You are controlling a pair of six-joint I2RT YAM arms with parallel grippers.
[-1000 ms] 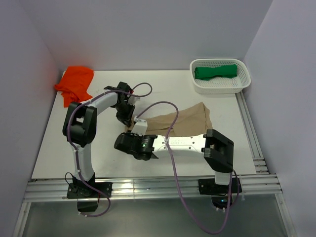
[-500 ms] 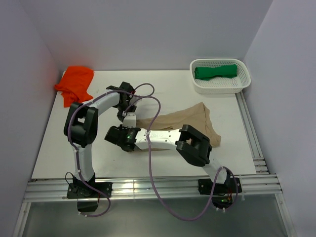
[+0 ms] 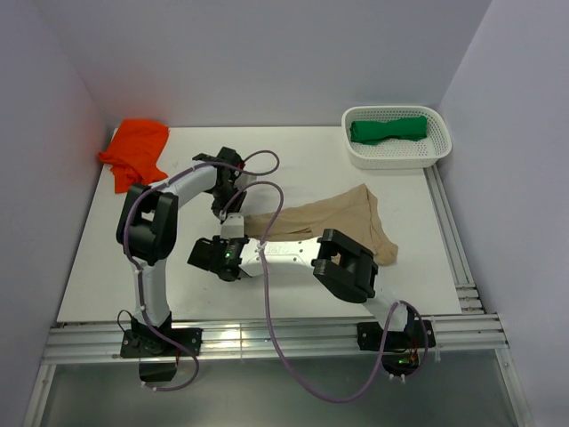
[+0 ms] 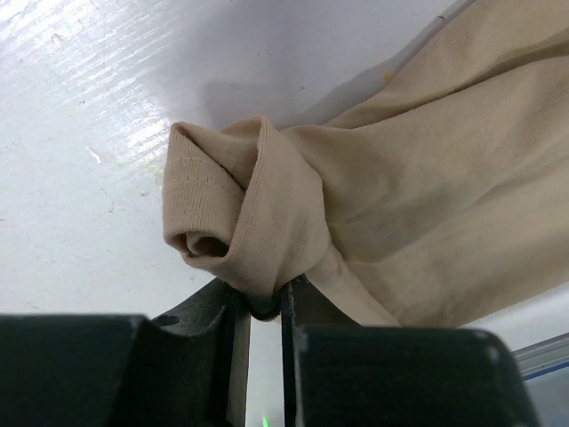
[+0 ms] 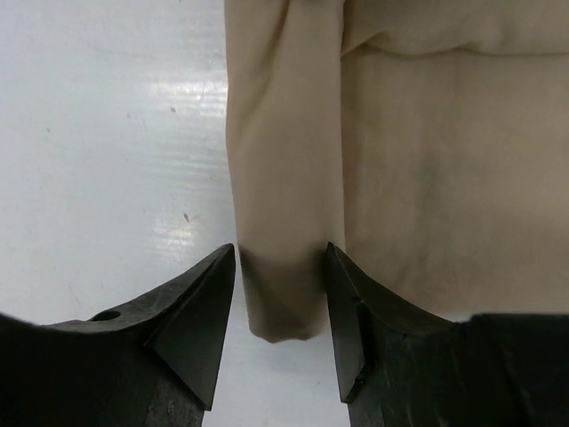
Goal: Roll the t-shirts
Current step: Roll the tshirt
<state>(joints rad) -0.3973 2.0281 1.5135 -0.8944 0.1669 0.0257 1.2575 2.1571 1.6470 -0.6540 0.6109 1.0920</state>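
The left claw is closed tight on a fold of the tan t-shirt. The shirt's twisted, rolled end bunches just above the claw's tips, left of centre in the left wrist view. The right claw is partly open, its two tips straddling a narrow folded edge of the same shirt and touching it on either side. In the top view the shirt lies on the counter, spreading right from centre.

The tan t-shirt, orange t-shirt and green t-shirt are plain — the basket is white, perforated.
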